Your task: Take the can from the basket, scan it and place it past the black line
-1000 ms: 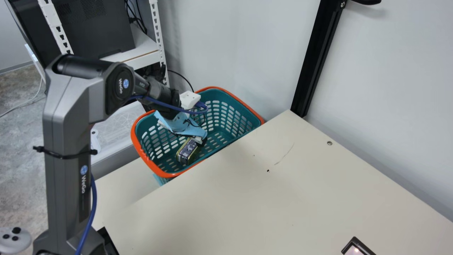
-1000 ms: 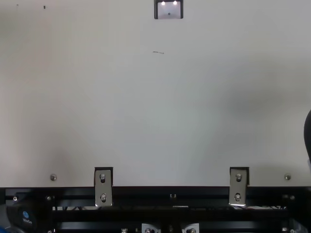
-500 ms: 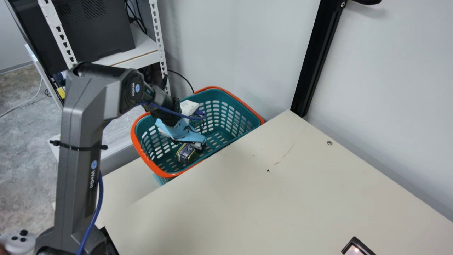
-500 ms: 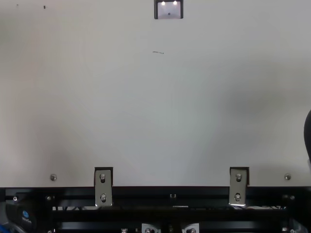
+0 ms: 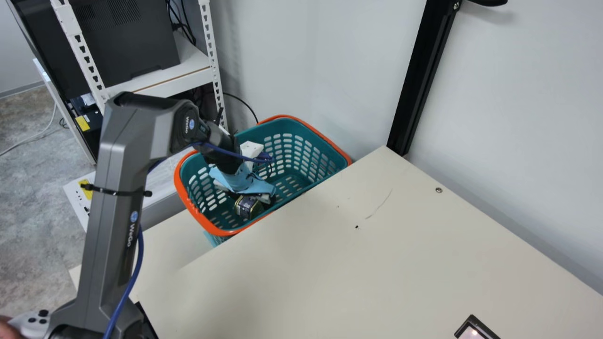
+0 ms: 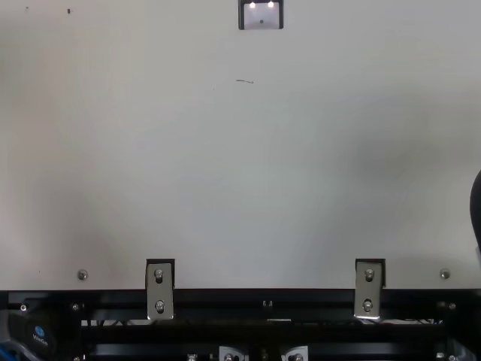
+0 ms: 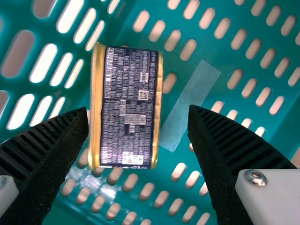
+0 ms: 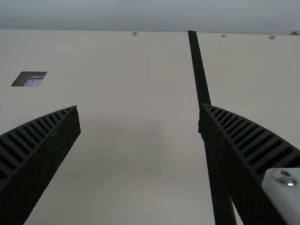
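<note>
My left gripper [image 5: 264, 198] is down inside the teal basket [image 5: 187, 205] in the main view, just beside the can [image 5: 246, 207]. In the left wrist view the gold-rimmed can [image 7: 129, 108] with its dark printed label lies on the basket's slotted bottom [image 7: 262, 28], between the spread fingers of my left gripper [image 7: 138, 111] and nearer one of them. My right gripper [image 8: 139, 107] stands open over the table in the right wrist view, with nothing held. The black line [image 8: 199, 70] runs under one of its fingers. The scanner [image 6: 261, 15] sits at the top view's upper edge.
The basket's orange rim [image 5: 181, 188] stands against the edge of the cream table [image 5: 330, 263]. A white shelf [image 5: 155, 77] with a dark appliance is behind my left arm. A black post [image 5: 417, 80] rises by the wall. A hand holds a controller at lower left.
My left arm has swung slightly right and lower in the main view, its gripper sinking further beside the can and covering more of it. The can has stayed put.
</note>
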Action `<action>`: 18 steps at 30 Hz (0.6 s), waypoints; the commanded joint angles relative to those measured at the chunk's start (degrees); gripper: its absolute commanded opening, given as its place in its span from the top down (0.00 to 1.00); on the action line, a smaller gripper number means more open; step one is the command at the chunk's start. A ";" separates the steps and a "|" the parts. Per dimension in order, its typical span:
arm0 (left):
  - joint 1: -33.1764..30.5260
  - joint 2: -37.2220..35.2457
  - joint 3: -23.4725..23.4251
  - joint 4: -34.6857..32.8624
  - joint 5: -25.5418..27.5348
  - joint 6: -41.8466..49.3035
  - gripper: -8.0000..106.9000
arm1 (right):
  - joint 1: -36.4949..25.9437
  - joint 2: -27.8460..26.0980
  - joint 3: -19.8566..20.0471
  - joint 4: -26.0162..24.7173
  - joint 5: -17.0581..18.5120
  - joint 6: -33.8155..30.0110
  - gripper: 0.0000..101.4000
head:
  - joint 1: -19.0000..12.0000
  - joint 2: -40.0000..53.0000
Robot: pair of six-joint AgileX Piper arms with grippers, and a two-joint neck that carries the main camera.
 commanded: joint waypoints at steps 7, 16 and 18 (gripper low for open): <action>0.01 2.35 -1.50 -3.84 -0.13 2.13 0.15 | 0.00 0.00 0.00 0.00 0.00 0.00 0.00 | -1.83 1.90; 0.07 1.45 -0.88 -4.77 -0.90 3.07 0.84 | 0.00 0.00 0.00 0.00 0.00 0.00 0.00 | -1.83 1.90; 0.18 0.32 -0.22 -4.86 -0.76 3.47 0.84 | 0.00 0.00 0.00 0.00 0.00 0.00 0.00 | -1.83 1.90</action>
